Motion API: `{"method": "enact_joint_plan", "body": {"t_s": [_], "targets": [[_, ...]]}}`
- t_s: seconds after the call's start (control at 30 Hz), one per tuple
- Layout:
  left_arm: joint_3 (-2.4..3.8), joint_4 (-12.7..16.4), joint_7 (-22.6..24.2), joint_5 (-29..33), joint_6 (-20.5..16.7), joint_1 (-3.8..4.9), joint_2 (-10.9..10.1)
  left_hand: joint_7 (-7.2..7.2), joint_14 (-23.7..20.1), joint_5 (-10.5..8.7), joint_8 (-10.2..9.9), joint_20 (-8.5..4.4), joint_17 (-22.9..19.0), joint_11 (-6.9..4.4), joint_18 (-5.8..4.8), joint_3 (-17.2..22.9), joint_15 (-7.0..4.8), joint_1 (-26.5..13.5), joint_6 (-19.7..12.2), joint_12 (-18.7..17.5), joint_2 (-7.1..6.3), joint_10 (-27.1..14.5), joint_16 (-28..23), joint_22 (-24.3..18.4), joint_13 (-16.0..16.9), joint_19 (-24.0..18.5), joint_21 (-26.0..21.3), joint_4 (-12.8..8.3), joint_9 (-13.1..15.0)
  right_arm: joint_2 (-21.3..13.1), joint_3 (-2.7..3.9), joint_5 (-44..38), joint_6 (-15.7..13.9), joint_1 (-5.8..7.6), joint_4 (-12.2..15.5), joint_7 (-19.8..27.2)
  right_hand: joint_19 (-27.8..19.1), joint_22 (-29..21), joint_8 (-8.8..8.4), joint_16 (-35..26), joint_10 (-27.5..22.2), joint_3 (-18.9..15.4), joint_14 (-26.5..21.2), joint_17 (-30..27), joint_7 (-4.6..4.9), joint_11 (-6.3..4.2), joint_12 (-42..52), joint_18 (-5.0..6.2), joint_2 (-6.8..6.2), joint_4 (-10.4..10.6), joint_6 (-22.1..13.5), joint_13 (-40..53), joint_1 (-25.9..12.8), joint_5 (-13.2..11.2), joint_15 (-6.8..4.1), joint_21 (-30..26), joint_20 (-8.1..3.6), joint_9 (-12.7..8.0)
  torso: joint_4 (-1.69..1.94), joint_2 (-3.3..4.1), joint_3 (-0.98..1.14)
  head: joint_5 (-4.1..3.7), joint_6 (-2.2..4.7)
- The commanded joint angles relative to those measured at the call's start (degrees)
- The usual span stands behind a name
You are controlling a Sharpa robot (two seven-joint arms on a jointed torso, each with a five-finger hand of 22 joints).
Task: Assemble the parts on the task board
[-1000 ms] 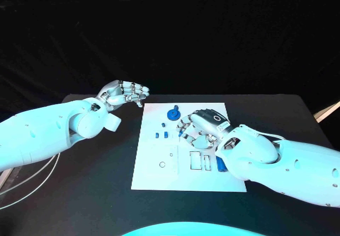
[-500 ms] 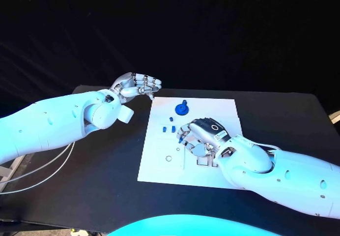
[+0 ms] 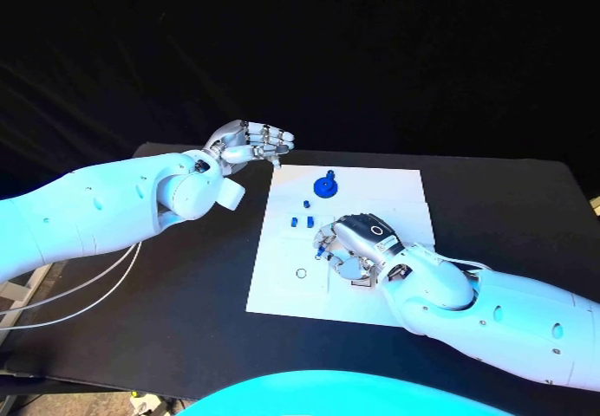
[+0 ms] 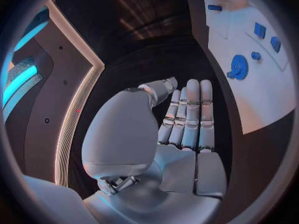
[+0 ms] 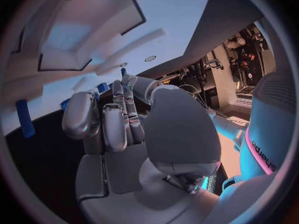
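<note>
A black worktop [image 3: 187, 321] stands in front of a dark, folded curtain [image 3: 375, 78] that closes the whole back of the scene. At the left side of the worktop, a paler floor [image 3: 25, 286] shows, and thin white cables [image 3: 75, 290] hang there.

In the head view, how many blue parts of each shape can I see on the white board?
Large round blue part: 1
Small round blue part: 1
Small rectangular blue parts: 2
Small blue part at the right hand fingers: 1
Total: 5
</note>
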Motion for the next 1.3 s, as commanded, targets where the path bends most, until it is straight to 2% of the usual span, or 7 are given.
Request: {"method": "enact_joint_plan", "body": {"t_s": [0.03, 0.33, 0.7, 1.07, 1.3], "targets": [[0.05, 0.2, 0.0, 0.1, 0.3, 0.05, 0.1, 0.32, -0.6, 0.04, 0.9, 0.09, -0.6, 0.02, -0.58, -1.8, 0.17, -1.1, -0.8, 0.9, 0.64, -0.9, -1.0, -0.4, 0.2, -0.4, -1.1, 0.4, -0.6, 0.1, 0.0, -0.4, 0.1, -0.11, 0.0, -0.2, 1.1, 4.4, 1.36, 0.1, 4.4, 2.7, 3.3, -0.2, 0.37, -1.07, 1.1, -1.14, 2.36, -1.0, 0.6, 1.7, -0.5, 1.6, 0.0, 0.8, -0.06, 1.1, 0.03, -0.08, -0.03, 0.04, -0.2], [0.05, 0.2, -0.1, 0.1, 0.6, 0.05, 0.1, 0.34, -0.6, 0.05, 0.9, 0.1, -0.7, 0.04, -0.58, -1.8, 0.18, -1.1, -0.8, 0.8, 0.64, -0.9, -1.0, -0.5, 0.2, -0.4, -1.2, 0.4, -0.6, 0.4, -0.01, -0.4, 0.8, -0.28, -0.2, -0.2, 1.1, 4.4, 1.31, 0.2, 4.3, 2.7, 3.3, -0.1, 0.42, -1.03, 0.9, -1.14, 2.38, -1.1, 0.6, 1.7, -0.6, 1.6, 0.02, 0.8, -0.06, 1.1, -0.04, -0.06, -0.04, 0.11, -0.26], [0.05, 0.3, -0.4, 0.1, 1.1, 0.05, 0.0, 0.34, -0.6, 0.05, 0.9, 0.1, -0.7, 0.04, -0.58, -1.8, 0.18, -1.1, -0.8, 0.8, 0.64, -0.9, -1.0, -0.5, 0.2, -0.4, -1.2, 0.4, -0.6, 0.7, -0.02, -0.6, 1.3, -0.34, -0.8, -0.7, 1.1, 4.4, 1.28, 0.2, 4.3, 2.7, 3.4, -0.1, 0.45, -1.0, 0.9, -1.14, 2.39, -1.2, 0.6, 1.7, -0.7, 1.6, 0.03, 0.8, -0.06, 1.1, 0.08, -0.01, -0.05, 0.12, -0.36], [0.05, 0.4, -0.4, -0.1, 1.4, 0.05, -0.1, 0.35, -0.6, 0.05, 0.9, 0.12, -0.7, 0.06, -0.59, -1.9, 0.2, -1.1, -0.9, 0.8, 0.65, -1.0, -1.1, -0.5, 0.2, -0.4, -1.2, 0.4, -0.6, 1.3, -0.11, -1.1, 2.6, -0.38, -1.4, -1.2, 1.0, 4.4, 1.25, 0.2, 4.3, 2.7, 3.3, -0.2, 0.47, -0.98, 0.8, -1.13, 2.4, -1.2, 0.5, 1.7, -0.7, 1.6, 0.05, 0.7, -0.06, 1.1, -0.03, -0.04, -0.04, 0.15, -0.46], [0.05, 0.4, -0.5, -0.1, 1.4, 0.05, -0.2, 0.35, -0.6, 0.05, 0.9, 0.12, -0.7, 0.06, -0.59, -1.9, 0.2, -1.1, -0.9, 0.8, 0.65, -1.0, -1.1, -0.5, 0.2, -0.4, -1.2, 0.4, -0.6, 1.5, -0.22, -1.2, 3.4, -0.45, -1.4, -1.0, 1.0, 4.4, 1.21, 0.2, 4.2, 2.7, 3.3, -0.2, 0.5, -0.95, 0.7, -1.14, 2.4, -1.2, 0.5, 1.7, -0.8, 1.6, 0.07, 0.8, -0.05, 1.1, 0.01, -0.04, -0.04, 0.18, -0.72]]}}
